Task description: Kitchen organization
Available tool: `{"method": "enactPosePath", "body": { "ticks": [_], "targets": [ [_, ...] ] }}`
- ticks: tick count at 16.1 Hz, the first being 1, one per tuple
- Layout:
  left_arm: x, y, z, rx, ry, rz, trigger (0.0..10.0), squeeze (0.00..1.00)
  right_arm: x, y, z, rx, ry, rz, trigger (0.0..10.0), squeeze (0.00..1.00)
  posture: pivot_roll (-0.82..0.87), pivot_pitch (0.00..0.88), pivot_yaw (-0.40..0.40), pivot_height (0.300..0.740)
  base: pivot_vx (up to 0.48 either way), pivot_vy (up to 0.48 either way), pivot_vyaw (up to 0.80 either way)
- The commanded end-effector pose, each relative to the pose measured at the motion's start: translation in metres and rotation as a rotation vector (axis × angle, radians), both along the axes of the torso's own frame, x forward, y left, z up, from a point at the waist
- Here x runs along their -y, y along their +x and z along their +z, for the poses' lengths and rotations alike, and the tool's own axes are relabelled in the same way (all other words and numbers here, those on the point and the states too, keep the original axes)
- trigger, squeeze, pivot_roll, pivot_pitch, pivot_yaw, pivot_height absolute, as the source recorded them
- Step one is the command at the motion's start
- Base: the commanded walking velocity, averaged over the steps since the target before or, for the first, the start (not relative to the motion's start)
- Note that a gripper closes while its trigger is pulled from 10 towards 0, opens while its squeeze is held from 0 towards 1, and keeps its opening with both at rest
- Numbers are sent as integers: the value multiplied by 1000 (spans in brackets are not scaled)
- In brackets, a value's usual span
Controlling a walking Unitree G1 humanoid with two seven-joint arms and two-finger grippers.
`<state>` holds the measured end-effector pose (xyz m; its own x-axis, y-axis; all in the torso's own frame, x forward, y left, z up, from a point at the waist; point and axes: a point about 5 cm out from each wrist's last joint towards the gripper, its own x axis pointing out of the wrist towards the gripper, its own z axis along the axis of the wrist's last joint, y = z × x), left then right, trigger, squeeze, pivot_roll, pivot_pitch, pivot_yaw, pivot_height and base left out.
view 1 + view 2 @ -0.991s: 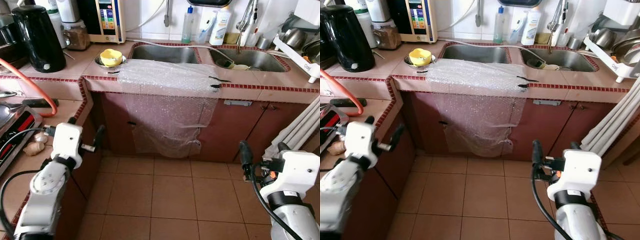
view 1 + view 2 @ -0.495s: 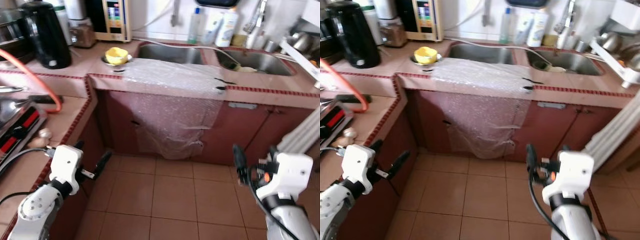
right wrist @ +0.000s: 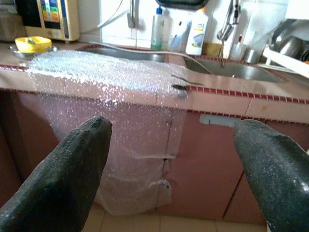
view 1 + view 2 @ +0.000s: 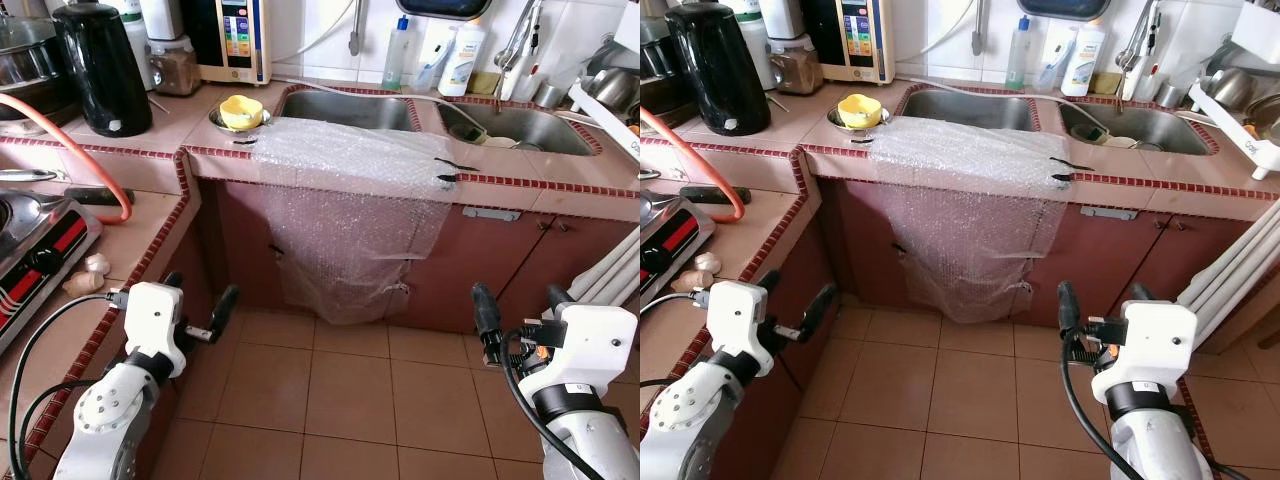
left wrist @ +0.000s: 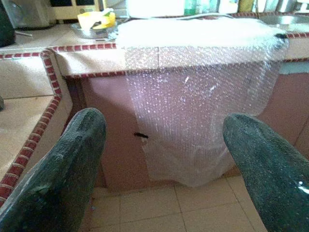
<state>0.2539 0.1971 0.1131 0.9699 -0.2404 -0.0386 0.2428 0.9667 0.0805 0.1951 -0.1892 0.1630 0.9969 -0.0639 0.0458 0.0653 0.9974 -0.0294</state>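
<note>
A sheet of bubble wrap (image 4: pixel 355 160) lies over the tiled counter (image 4: pixel 560 195) in front of the double sink (image 4: pixel 345 108) and hangs down across the cabinet door. A yellow item sits in a small metal bowl (image 4: pixel 240 112) to the left of the sink. My left gripper (image 4: pixel 198 295) is held low beside the side counter, open, with nothing in it. My right gripper (image 4: pixel 520 302) hovers above the floor tiles, open too. In the wrist views, the left gripper (image 5: pixel 164 159) and right gripper (image 3: pixel 169 164) both look at the bubble wrap (image 5: pixel 203 96) from a distance.
A black kettle (image 4: pixel 100 70), a jar and a wall appliance (image 4: pixel 235 40) stand at the back left. A stove (image 4: pixel 40 240) with an orange hose (image 4: pixel 90 150) and garlic (image 4: pixel 85 278) is on the left counter. Bottles (image 4: pixel 455 60) stand behind the sink, white slats (image 4: pixel 610 280) lean at right.
The whole picture has shifted and sharpened, so the camera moved. The left arm sits a little lower. The grippers remain open and empty.
</note>
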Motion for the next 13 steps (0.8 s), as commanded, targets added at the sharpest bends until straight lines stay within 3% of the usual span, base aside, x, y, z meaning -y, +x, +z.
{"method": "enactPosePath", "body": {
  "ticks": [1, 9, 13],
  "targets": [
    [-2, 4, 3, 7, 5, 25, 10000, 0, 1, 1, 0, 6, -3, -5, 10000, 0, 90, 0, -33, 740, 0, 0, 0],
    [-3, 13, 3, -15, -31, 76, 10000, 0, 1, 5, 2, 26, -3, -22, 10000, 0, 81, 0, -18, 740, 0, 0, 0],
    [4, 15, 5, -7, -31, 47, 10000, 0, -1, 7, 1, 17, -1, -9, 10000, 0, 77, 0, -17, 740, 0, 0, 0]
  ]
}}
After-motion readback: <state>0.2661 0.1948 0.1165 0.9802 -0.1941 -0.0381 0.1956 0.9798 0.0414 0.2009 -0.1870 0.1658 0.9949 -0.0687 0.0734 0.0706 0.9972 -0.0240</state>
